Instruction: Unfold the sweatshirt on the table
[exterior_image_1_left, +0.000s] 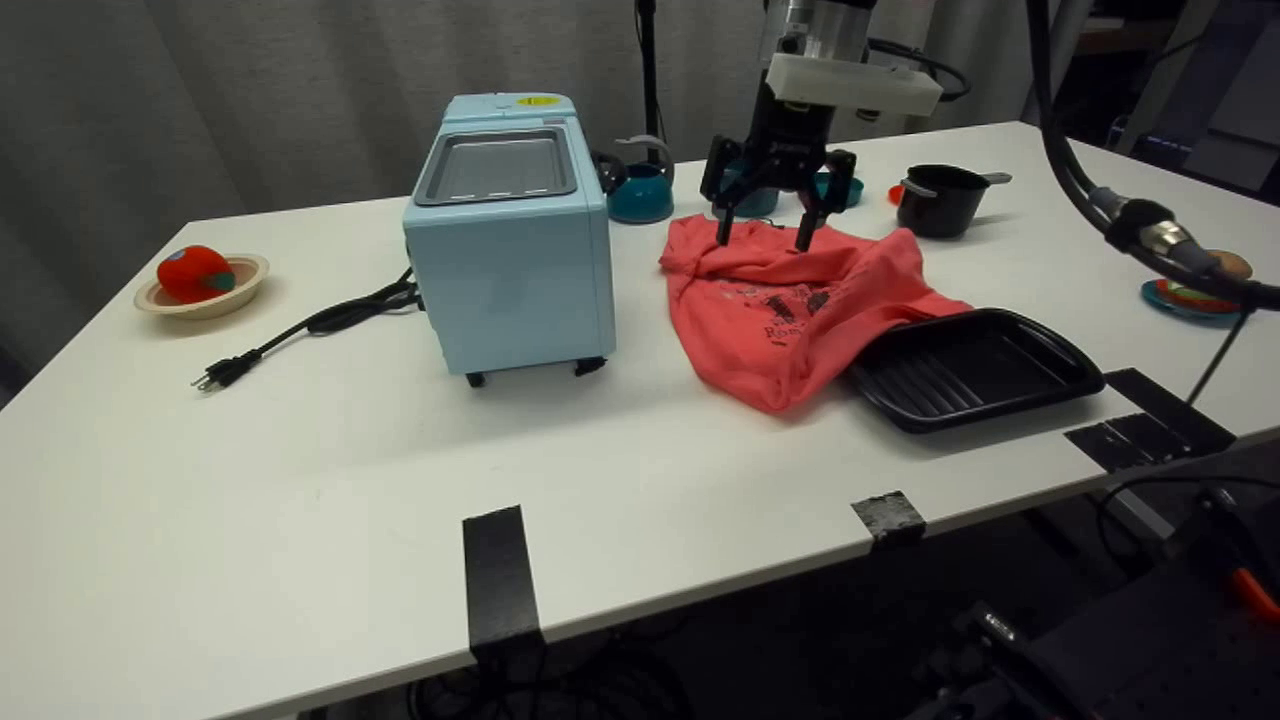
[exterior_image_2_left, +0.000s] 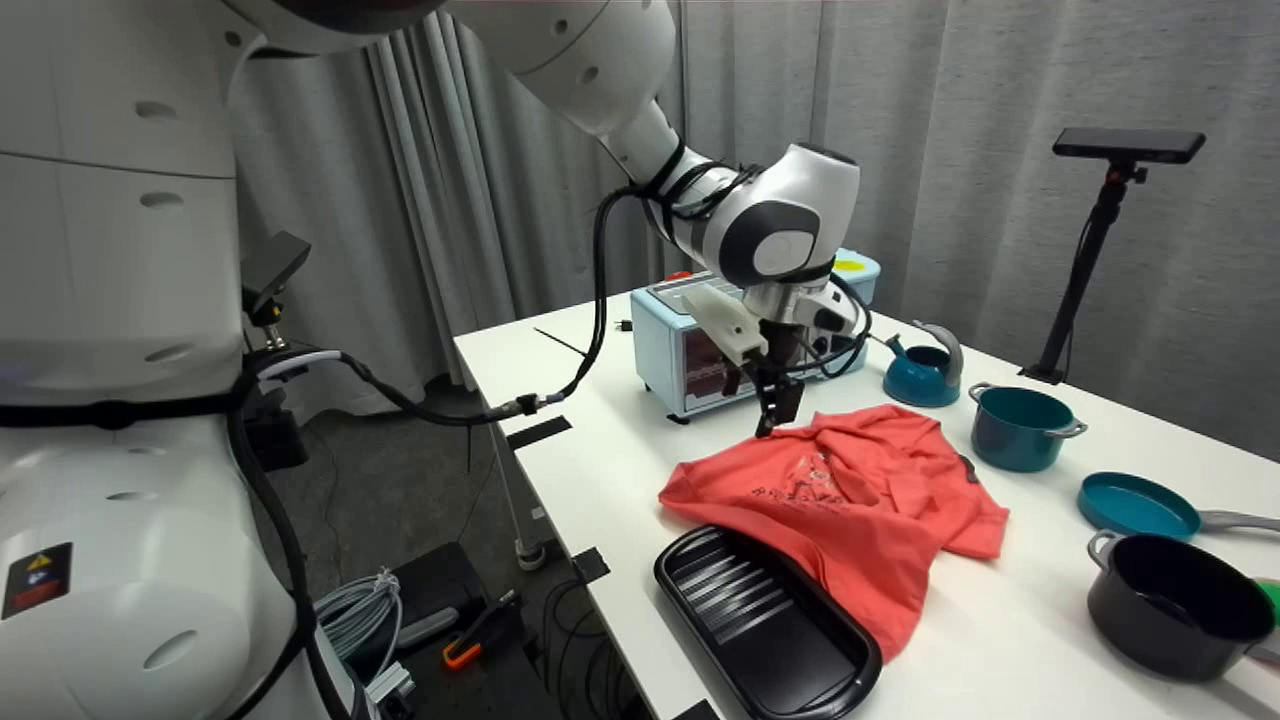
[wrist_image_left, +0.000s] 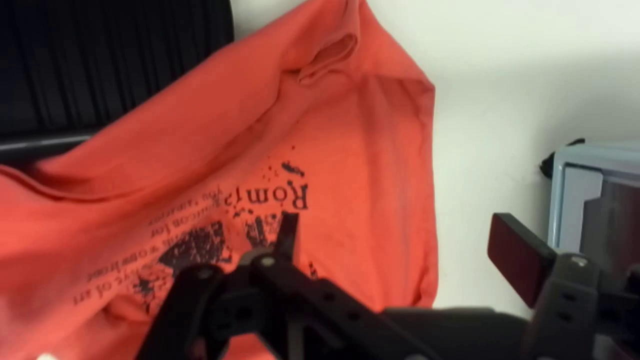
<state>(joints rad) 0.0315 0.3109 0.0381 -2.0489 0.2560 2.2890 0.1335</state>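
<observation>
Sweatshirt: on the worktop, between oven and tray
Tray: touching the sweatshirt, near the worktop's edge
Tool: over the sweatshirt's side facing the oven
Kettle: right of the oven in both exterior views
Bowl: left of the oven in an exterior view, cord lying between
Pan: between two pots

A coral sweatshirt lies rumpled on a white table, dark print showing, its near edge against a black tray. The robot arm reaches in from upper left, and its gripper points down at the sweatshirt's edge nearest the light-blue oven; whether it touches is hard to tell. A teal kettle, a teal pot, a teal pan and a dark pot sit along the right, with a black stand behind them in front of grey curtains
</observation>
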